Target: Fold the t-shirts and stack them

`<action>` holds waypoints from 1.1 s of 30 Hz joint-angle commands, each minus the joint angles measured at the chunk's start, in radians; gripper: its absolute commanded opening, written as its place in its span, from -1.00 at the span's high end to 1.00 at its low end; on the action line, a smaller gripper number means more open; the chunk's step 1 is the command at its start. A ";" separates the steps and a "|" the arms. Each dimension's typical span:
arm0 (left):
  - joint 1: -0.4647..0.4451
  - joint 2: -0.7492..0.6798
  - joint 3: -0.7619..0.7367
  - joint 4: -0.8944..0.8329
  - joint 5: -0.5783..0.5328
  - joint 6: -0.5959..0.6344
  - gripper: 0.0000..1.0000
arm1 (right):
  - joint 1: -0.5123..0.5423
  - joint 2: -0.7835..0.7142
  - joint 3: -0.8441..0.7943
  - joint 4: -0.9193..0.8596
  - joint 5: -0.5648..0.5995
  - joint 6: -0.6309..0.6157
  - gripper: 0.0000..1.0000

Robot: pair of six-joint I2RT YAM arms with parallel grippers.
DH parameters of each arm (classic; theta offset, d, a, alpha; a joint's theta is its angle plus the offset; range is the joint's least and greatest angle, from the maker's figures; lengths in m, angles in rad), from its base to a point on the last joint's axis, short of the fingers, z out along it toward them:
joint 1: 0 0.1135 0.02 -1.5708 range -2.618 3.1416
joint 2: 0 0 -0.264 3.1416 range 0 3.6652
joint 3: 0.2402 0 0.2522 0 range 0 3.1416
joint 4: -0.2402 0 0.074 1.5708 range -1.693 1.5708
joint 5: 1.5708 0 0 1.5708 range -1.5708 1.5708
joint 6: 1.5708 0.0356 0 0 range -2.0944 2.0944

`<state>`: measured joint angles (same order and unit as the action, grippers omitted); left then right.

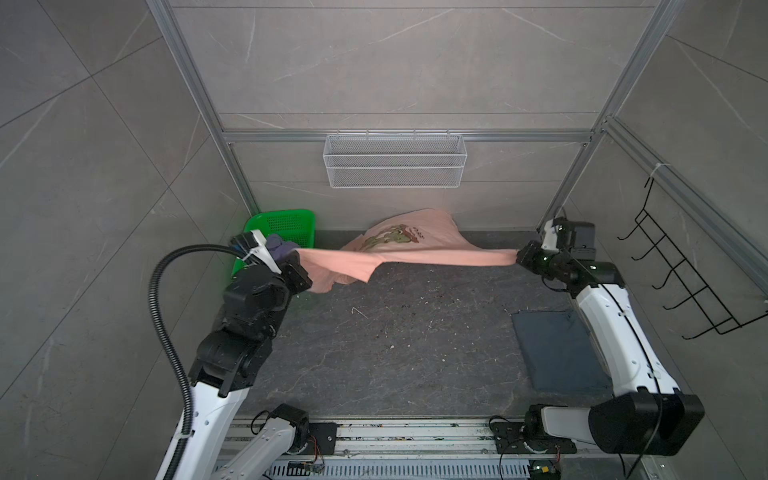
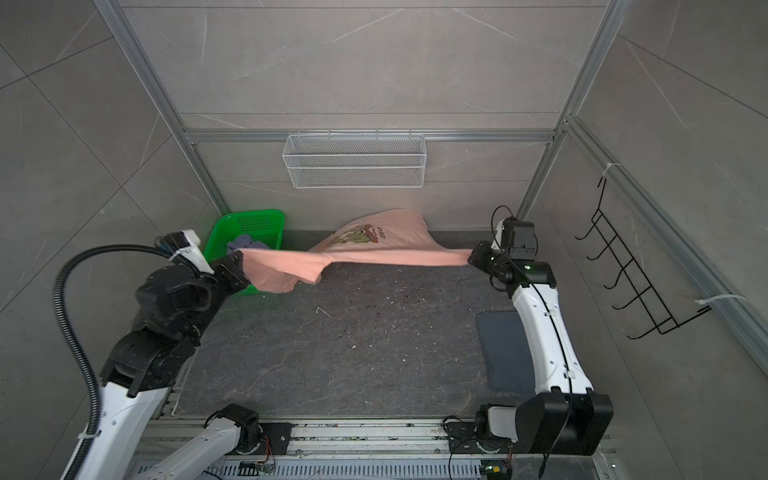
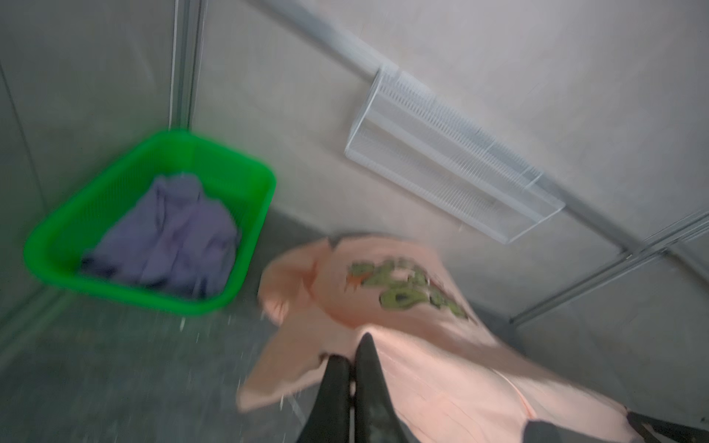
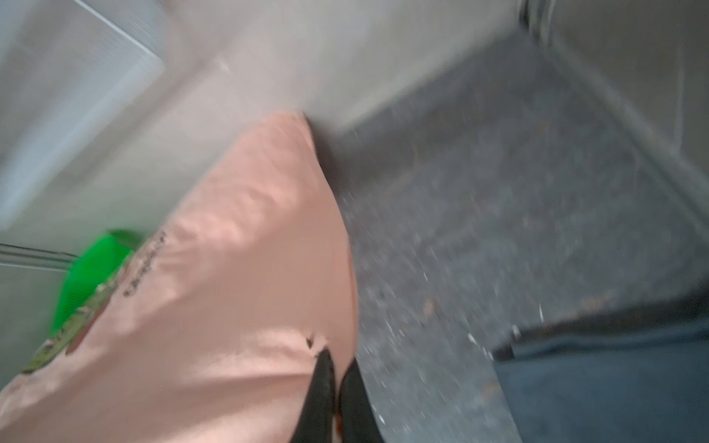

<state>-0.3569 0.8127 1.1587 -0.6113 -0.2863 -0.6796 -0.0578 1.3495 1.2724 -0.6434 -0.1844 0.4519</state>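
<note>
Top views, both: dark stone-look tabletop (image 1: 395, 353) (image 2: 353, 353) across the ctr.

Peach-pink t-shirt (image 1: 415, 255) (image 2: 374, 257) next in size: pulled into a taut band from left to right, lifted off the tabletop by its near edge. Far part heaped against the back wall (image 1: 374, 199) at far ctr, w/ yellow-green print (image 1: 388, 239) facing up. Loose flap hanging down near the left end. Blurred but plain in both wrist views (image 3: 422, 364) (image 4: 230, 307).

White mesh basket (image 1: 395, 162) (image 2: 353, 162) hung on the back wall, above the shirt.

Slate blue-grey t-shirt (image 1: 552, 349) (image 2: 498, 345) folded flat on the near right of the tabletop, partly under the right arm (image 1: 615, 332).

Green basket (image 1: 286, 226) (image 3: 42, 261) in the far left corner.

Black hook rack (image 1: 685, 282) on the right wall.

Lavender t-shirt (image 3: 172, 237) (image 2: 243, 241) crumpled inside the green basket.

Left gripper (image 1: 297, 255) (image 3: 351, 356): clamped tight on the left end of the peach-pink t-shirt, just in front of the green basket.

Right gripper (image 1: 517, 254) (image 4: 335, 368): clamped tight on the right end, near the far right corner, w/ fabric pinched btwn the black fingers (image 4: 322, 383).
</note>
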 commanded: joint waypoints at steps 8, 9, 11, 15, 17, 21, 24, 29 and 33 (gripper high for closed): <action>0.004 -0.173 -0.477 -0.364 0.296 -0.559 1.00 | -0.003 -0.003 -0.285 -0.064 0.077 0.019 1.00; 0.003 -0.169 -0.491 -0.369 0.309 -0.558 1.00 | -0.002 0.007 -0.294 -0.064 0.076 0.020 1.00; 0.004 -0.157 -0.502 -0.378 0.310 -0.547 1.00 | -0.003 0.027 -0.306 -0.065 0.071 0.024 1.00; 0.003 -0.127 -0.494 -0.386 0.299 -0.535 1.00 | -0.003 0.036 -0.329 -0.057 0.071 0.039 1.00; 0.004 -0.117 -0.493 -0.381 0.292 -0.536 1.00 | -0.003 0.034 -0.337 -0.052 0.071 0.041 1.00; 0.004 -0.104 -0.506 -0.380 0.305 -0.536 1.00 | -0.003 0.052 -0.346 -0.065 0.089 0.037 1.00; 0.004 -0.109 -0.517 -0.387 0.315 -0.543 1.00 | -0.002 0.056 -0.354 -0.083 0.113 0.034 1.00; 0.004 -0.122 -0.487 -0.429 0.321 -0.549 1.00 | -0.002 0.039 -0.368 -0.122 0.133 0.028 1.00; 0.003 -0.134 -0.427 -0.465 0.362 -0.545 1.00 | -0.002 0.006 -0.373 -0.177 0.144 0.011 1.00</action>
<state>-0.3573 0.6922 0.6674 -1.0271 0.0368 -1.2133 -0.0586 1.3922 0.9127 -0.7517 -0.0719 0.4774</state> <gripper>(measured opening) 0.055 0.049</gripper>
